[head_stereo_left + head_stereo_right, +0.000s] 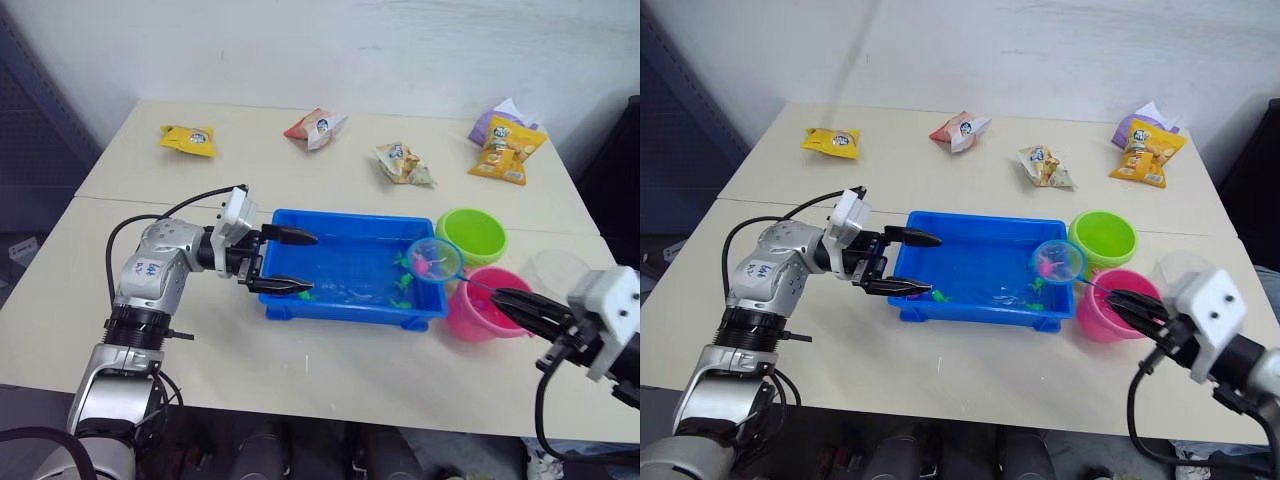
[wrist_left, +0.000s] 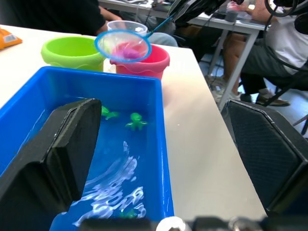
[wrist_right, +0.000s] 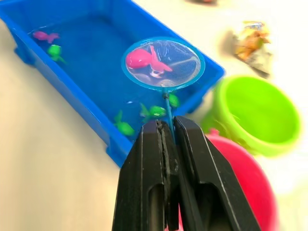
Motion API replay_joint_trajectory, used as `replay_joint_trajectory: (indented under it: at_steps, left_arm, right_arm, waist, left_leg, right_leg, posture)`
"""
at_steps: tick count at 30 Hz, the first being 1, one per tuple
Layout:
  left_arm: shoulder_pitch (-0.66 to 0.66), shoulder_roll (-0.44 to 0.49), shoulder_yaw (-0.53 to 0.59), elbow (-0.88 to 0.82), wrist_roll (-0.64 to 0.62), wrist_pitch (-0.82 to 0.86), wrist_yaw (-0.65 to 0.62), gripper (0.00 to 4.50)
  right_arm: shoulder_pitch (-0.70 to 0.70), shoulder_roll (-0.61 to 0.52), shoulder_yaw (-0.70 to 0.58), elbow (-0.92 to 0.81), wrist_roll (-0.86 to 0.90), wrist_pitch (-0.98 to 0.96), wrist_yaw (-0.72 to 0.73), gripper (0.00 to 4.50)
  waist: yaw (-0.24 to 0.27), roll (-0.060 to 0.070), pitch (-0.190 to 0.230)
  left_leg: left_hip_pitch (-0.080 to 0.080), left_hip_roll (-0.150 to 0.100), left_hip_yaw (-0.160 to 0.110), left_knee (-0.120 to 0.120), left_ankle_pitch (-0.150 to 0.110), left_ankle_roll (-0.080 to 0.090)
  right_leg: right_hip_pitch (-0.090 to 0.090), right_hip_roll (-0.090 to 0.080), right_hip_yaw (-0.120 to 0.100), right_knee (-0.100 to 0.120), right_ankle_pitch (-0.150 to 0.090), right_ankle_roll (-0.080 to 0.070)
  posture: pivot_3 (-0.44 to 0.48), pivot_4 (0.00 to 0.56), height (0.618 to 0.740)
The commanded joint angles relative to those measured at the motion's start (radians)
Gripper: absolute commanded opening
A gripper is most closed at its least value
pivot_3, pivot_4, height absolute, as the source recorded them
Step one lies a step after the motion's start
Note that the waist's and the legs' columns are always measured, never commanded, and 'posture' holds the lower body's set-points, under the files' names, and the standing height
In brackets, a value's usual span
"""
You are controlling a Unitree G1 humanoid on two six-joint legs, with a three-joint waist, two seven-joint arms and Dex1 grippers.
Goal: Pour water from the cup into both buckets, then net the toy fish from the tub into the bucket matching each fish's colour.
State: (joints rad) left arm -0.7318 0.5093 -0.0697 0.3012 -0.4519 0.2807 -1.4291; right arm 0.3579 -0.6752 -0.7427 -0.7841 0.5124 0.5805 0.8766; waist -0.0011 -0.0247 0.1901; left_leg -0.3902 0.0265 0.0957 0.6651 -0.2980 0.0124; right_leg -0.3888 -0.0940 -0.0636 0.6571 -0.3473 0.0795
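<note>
Pale tabletop against a white wall, with snack packets scattered along its far side. The tub, bright blue and holding shallow water, lay at centre; the green bucket and the pink bucket stood touching just beside its right end, and the clear cup stood near them further right. The right gripper was clenched on the thin blue handle of the net, whose light blue hoop hung above the tub's right end with one pink fish lying in the mesh. Several green fish and another pink fish remained in the water. The left gripper was spread wide, its fingers held level well above the tub's left end, gripping nothing.

Handling, as judged: the net appeared very light, but its handle was slim and smooth and likely to twist or slip in a pinch, so a hold close to the hoop gave steadiness at the cost of reach. The mesh looked soft and shallow; the tiny wet fish would probably slide out at a modest tilt. The tub seemed stiff, best steadied at its rim.
</note>
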Motion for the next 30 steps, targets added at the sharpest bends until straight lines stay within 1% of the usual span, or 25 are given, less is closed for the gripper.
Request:
replay_joint_trajectory:
  at_steps: [1,5,8,10,14,19,22,23,24,27,30]
  left_arm:
    - [-0.049,-0.023,-0.010,0.034,0.011,-0.039,-0.030,4.48]
    - [-0.055,-0.036,-0.018,0.054,0.019,-0.053,-0.043,4.48]
    - [-0.051,-0.041,-0.022,0.055,0.020,-0.056,-0.044,4.48]
    - [-0.049,-0.045,-0.022,0.052,0.020,-0.054,-0.041,4.48]
    - [-0.032,-0.056,-0.025,0.023,0.015,-0.042,-0.031,4.48]
    - [-0.015,-0.056,-0.022,-0.004,0.012,-0.027,-0.022,4.48]
    - [-0.001,-0.052,-0.016,-0.026,0.008,-0.012,-0.012,4.48]
    - [0.001,-0.051,-0.016,-0.030,0.008,-0.009,-0.010,4.48]
    - [0.003,-0.052,-0.015,-0.034,0.008,-0.006,-0.009,4.48]
    - [0.006,-0.054,-0.016,-0.041,0.007,0.001,-0.002,4.48]
    - [0.009,-0.062,-0.013,-0.043,0.001,0.013,0.009,4.48]
  right_arm:
    - [0.099,0.072,-0.123,0.008,-0.030,-0.168,0.024,0.00]
    - [0.202,0.123,-0.132,0.105,-0.153,-0.366,0.028,0.00]
    - [0.233,0.135,-0.100,0.208,-0.310,-0.615,0.002,0.00]
    - [0.225,0.142,-0.091,0.274,-0.376,-0.742,-0.035,0.00]
    - [0.194,0.168,-0.077,0.403,-0.504,-0.951,-0.162,0.00]
    - [0.217,0.122,-0.046,0.527,-0.686,-1.225,-0.254,0.00]
    - [0.203,0.080,-0.110,0.588,-0.900,-1.430,-0.410,0.00]
    - [0.201,0.070,-0.121,0.602,-0.946,-1.472,-0.450,0.00]
    - [0.196,0.066,-0.145,0.608,-1.035,-1.521,-0.519,0.00]
    - [0.198,0.063,-0.179,0.626,-1.234,-1.597,-0.686,0.00]
    - [0.208,0.064,-0.181,0.633,-1.352,-1.589,-0.814,0.00]
  waist:
    - [0.002,0.000,0.000]
    - [-0.002,0.000,0.000]
    - [-0.004,0.000,0.000]
    - [-0.004,0.000,0.000]
    - [-0.002,0.000,0.000]
    - [-0.003,0.001,0.000]
    - [-0.003,0.001,0.000]
    - [-0.003,0.001,0.000]
    - [-0.003,0.001,0.000]
    - [-0.002,0.001,0.000]
    - [-0.003,0.001,0.000]
  left_leg:
    - [0.000,0.000,0.000,0.000,0.000,0.000]
    - [0.001,-0.001,0.000,-0.001,0.000,0.000]
    - [0.002,0.000,0.001,-0.001,0.000,0.000]
    - [0.003,0.000,0.002,-0.001,0.000,0.000]
    - [0.003,0.000,0.001,-0.001,0.000,-0.001]
    - [0.004,0.000,0.001,-0.001,0.001,-0.002]
    - [0.004,0.000,0.002,-0.001,0.001,-0.002]
    - [0.004,-0.001,0.002,-0.001,0.001,-0.002]
    - [0.004,0.000,0.002,-0.001,0.001,-0.002]
    - [0.004,0.000,0.001,-0.001,0.002,-0.004]
    - [0.004,0.000,0.001,-0.001,0.002,-0.004]
  right_leg:
    - [0.000,0.000,0.000,0.000,0.000,0.000]
    - [0.001,0.000,0.000,-0.001,0.000,0.000]
    - [0.001,0.000,0.001,-0.001,0.000,0.000]
    - [0.002,0.000,0.002,0.000,0.000,0.000]
    - [0.002,0.000,0.002,0.000,0.000,0.000]
    - [0.002,0.000,0.002,0.000,0.000,0.000]
    - [0.002,0.000,0.003,0.000,0.000,0.000]
    - [0.002,0.000,0.003,0.000,0.000,0.000]
    - [0.002,0.000,0.003,0.000,0.000,0.000]
    - [0.002,0.000,0.003,0.000,0.000,0.000]
    - [0.002,0.000,0.003,0.000,0.000,0.000]
  posture:
    - [0.000,0.150,0.738]
    - [0.000,0.150,0.738]
    - [0.000,0.150,0.738]
    - [0.000,0.150,0.738]
    - [0.000,0.150,0.738]
    - [0.000,0.150,0.738]
    - [0.000,0.150,0.738]
    - [0.000,0.150,0.738]
    - [0.000,0.150,0.738]
    - [0.000,0.150,0.738]
    - [0.000,0.150,0.738]
